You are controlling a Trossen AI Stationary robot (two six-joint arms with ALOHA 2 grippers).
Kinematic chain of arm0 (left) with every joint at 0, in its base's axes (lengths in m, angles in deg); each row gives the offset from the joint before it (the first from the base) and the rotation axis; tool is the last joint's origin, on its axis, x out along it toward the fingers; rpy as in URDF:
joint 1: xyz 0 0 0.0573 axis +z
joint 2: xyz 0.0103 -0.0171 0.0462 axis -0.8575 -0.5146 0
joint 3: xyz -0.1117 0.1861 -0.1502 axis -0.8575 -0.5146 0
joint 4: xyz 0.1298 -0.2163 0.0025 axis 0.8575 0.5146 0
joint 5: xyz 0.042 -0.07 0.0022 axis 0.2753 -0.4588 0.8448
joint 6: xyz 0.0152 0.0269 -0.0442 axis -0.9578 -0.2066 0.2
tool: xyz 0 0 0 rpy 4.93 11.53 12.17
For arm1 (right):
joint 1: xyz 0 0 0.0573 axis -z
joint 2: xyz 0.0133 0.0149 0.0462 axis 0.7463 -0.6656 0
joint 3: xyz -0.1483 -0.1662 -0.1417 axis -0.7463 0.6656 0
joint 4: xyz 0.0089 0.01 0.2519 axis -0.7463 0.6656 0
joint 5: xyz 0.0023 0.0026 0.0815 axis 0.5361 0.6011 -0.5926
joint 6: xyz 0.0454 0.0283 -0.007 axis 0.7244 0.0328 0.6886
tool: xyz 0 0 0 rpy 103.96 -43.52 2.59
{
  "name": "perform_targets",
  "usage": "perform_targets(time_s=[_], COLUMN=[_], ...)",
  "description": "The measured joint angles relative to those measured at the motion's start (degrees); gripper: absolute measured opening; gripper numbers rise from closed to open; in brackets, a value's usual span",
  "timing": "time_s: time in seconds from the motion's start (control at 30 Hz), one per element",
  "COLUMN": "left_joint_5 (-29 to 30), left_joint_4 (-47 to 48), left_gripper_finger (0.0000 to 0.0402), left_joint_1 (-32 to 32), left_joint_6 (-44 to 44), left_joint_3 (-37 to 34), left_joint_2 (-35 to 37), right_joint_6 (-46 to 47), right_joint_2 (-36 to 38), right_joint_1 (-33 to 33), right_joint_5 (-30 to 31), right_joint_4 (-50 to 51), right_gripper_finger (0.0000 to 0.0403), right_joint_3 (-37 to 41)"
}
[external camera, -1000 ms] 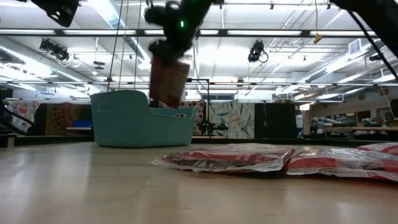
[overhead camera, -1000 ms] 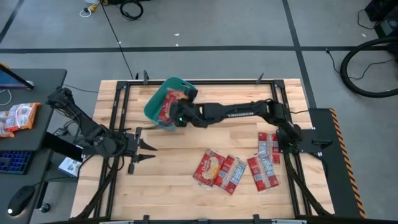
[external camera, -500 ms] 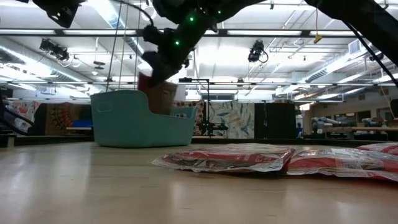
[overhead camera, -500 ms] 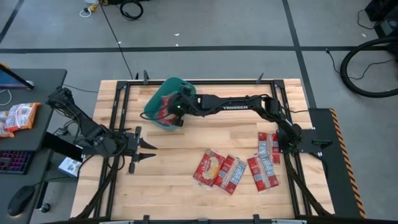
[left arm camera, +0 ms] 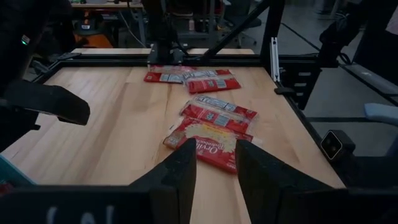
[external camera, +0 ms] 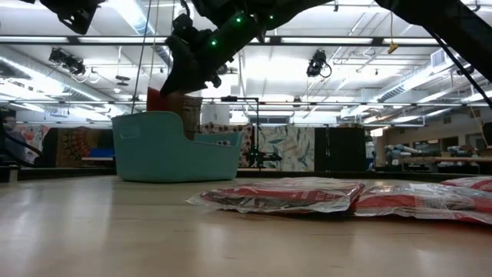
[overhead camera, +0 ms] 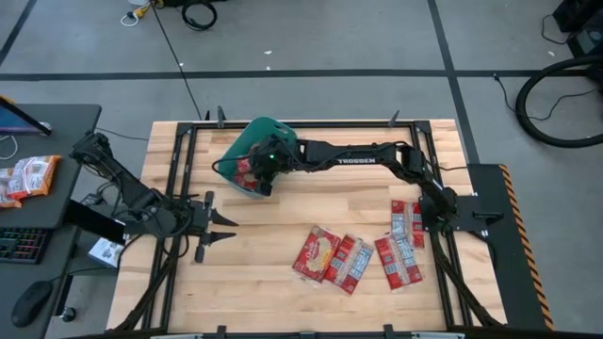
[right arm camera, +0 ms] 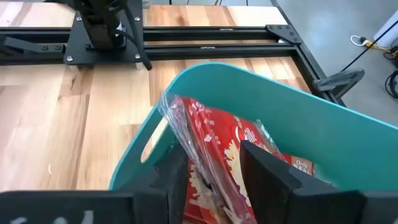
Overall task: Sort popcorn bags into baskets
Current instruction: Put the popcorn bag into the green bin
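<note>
— What's sitting on the desk (overhead camera: 283, 226) right now?

— It's a pale wooden desk with black rails running along its edges. The teal basket (overhead camera: 247, 151) is resting toward the far side, left of centre.

— And the packets?

— Several red popcorn bags (overhead camera: 317, 252) are lying flat on the near right part. Two are lying side by side, touching, near the middle; another (overhead camera: 398, 260) is lying just to their right, and more (overhead camera: 406, 222) are lying beyond that one, close to the right rail.

— Are they near the basket?

— No, they're lying well apart from it, with bare wood showing between.
</note>
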Motion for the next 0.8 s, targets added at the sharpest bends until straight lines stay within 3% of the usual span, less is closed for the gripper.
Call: perform_targets(time_s=[0.13, 0.3, 0.4, 0.67, 0.8], left_joint_5=[0.00, 0.66, 0.63, 0.61, 0.63], left_joint_4=[0.01, 0.04, 0.08, 3.39, 5.01], left_gripper_finger=[0.0116, 0.0116, 0.0116, 0.0116, 0.0116], left_joint_1=[0.00, 0.00, 0.00, -0.04, -0.01], left_joint_6=[-0.04, -0.07, -0.05, 1.59, 3.04], left_joint_3=[0.00, 0.00, 0.00, 0.02, 0.02], left_joint_2=[0.00, 0.00, 0.00, -0.02, -0.04], right_joint_6=[2.46, 7.45, 7.05, 0.28, -0.12], right_joint_2=[0.00, 0.02, 0.23, 2.72, 3.65], right_joint_1=[-0.19, -0.11, -0.17, -0.74, -3.16], right_joint_5=[-0.36, -9.52, -10.68, -10.52, -6.09], right_joint_4=[-0.46, -4.98, -3.96, 15.25, 24.81], right_gripper_finger=[0.0147, 0.0147, 0.0146, 0.0146, 0.0146], right_joint_3=[0.00, 0.00, 0.00, 0.00, 0.00])
